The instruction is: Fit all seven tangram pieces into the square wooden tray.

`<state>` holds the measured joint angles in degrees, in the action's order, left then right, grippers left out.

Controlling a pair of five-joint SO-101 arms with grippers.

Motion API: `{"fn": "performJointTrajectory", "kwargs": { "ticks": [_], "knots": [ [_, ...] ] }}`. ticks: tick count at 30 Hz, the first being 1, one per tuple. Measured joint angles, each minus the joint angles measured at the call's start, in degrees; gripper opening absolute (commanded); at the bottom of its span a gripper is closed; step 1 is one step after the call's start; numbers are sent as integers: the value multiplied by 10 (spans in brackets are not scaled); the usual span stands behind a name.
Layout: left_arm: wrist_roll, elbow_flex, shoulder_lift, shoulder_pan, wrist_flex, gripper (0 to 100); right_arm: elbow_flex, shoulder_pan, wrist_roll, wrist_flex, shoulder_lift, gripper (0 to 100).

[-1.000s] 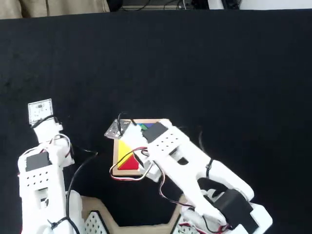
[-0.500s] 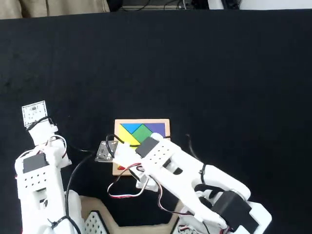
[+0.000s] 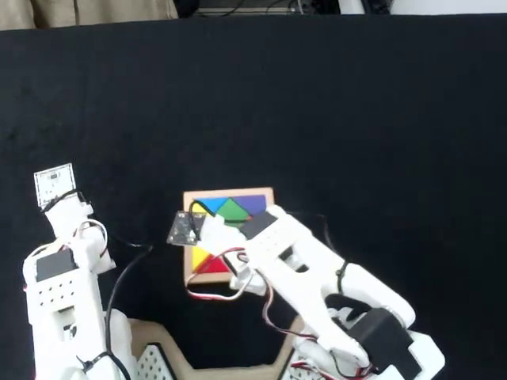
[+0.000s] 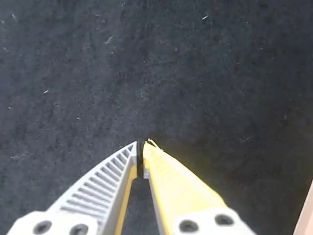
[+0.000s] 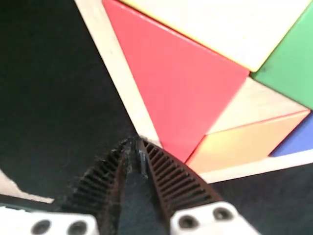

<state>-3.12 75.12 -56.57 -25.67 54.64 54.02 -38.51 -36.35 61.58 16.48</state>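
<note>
The square wooden tray (image 3: 267, 195) lies in the middle near part of the table. It holds blue (image 3: 207, 206), green (image 3: 232, 209), purple (image 3: 255, 203), yellow (image 3: 198, 256) and red (image 3: 209, 267) pieces. My right arm (image 3: 277, 241) lies across the tray. My right gripper (image 5: 137, 142) is shut, with its tips at the tray's rim (image 5: 124, 93) beside the red triangle (image 5: 181, 93). An orange piece (image 5: 244, 144) sits by a bare wood patch (image 5: 259, 100). My left gripper (image 4: 143, 147) is shut and holds nothing, over bare black cloth.
The left arm (image 3: 59, 269) stands at the near left, apart from the tray. Black cloth (image 3: 356, 119) covers the whole table. A pale wooden base (image 3: 206, 360) sits at the near edge between the two arms.
My right arm swung from the tray's far left corner to its near left side, then part way back. The tray shifted slightly away. The left arm edged left.
</note>
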Motion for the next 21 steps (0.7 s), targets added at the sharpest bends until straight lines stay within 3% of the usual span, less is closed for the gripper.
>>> {"fn": "performJointTrajectory", "kwargs": {
  "ticks": [15,21],
  "knots": [
    [0,0,0,0,0,30,-62,-3,2,-39,-95,11],
    [0,0,-2,0,-5,30,-112,0,22,20,-87,11]
  ]
}}
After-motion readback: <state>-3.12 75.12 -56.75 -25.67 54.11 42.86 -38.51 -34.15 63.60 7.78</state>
